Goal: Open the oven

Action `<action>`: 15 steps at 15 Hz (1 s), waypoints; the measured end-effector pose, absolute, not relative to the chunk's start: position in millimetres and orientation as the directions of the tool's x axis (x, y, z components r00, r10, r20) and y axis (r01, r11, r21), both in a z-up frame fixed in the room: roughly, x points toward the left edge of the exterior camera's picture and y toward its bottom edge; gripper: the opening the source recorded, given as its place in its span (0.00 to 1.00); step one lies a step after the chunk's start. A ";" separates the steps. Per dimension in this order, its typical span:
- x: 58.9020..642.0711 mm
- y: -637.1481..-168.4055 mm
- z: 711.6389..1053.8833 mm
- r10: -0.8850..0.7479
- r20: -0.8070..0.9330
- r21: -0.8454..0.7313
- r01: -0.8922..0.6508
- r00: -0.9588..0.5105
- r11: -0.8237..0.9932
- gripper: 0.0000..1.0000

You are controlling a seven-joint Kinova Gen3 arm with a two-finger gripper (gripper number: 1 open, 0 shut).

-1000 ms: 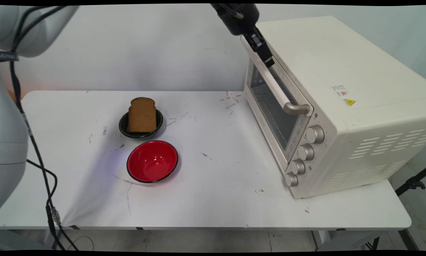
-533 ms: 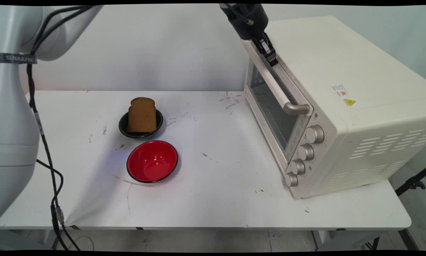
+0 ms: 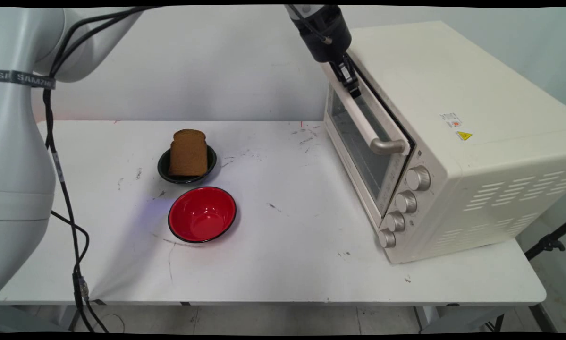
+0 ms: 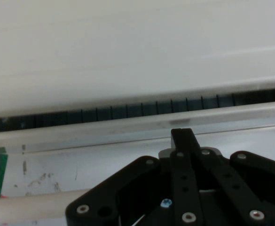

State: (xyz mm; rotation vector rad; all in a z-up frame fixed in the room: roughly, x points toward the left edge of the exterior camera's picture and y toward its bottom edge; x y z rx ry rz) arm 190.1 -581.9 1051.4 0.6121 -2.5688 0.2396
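Gripper (image 3: 351, 87) at oven door (image 3: 358, 141) top edge, fingers seemingly closed together; yellow warning label (image 3: 464, 136) unreadable.

pincer (image 4: 181, 136) fingers together at door top edge (image 4: 128, 125) | dark gap (image 4: 128, 113) above | handle bar (image 4: 29, 205) lower left

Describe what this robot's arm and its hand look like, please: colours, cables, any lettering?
The arm is made of smooth, rounded white links, with a dark band bearing pale lettering around one of them. Black cables hang along it, with a small metal connector low down. The gripper is black: a round, drum-like body that narrows to slim fingers. The hand view shows its black linkage of flat bars studded with silver screws.
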 end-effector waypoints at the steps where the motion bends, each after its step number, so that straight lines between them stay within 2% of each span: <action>1: 191.0 -581.0 1051.3 -0.378 0.493 -0.056 -0.462 -0.784 0.885 0.00; 10: 232.1 -552.0 1054.2 -0.362 0.499 -0.055 -0.446 -0.787 0.893 0.00; 15: 269.3 -528.0 1042.4 -0.361 0.517 -0.039 -0.443 -0.776 0.896 0.00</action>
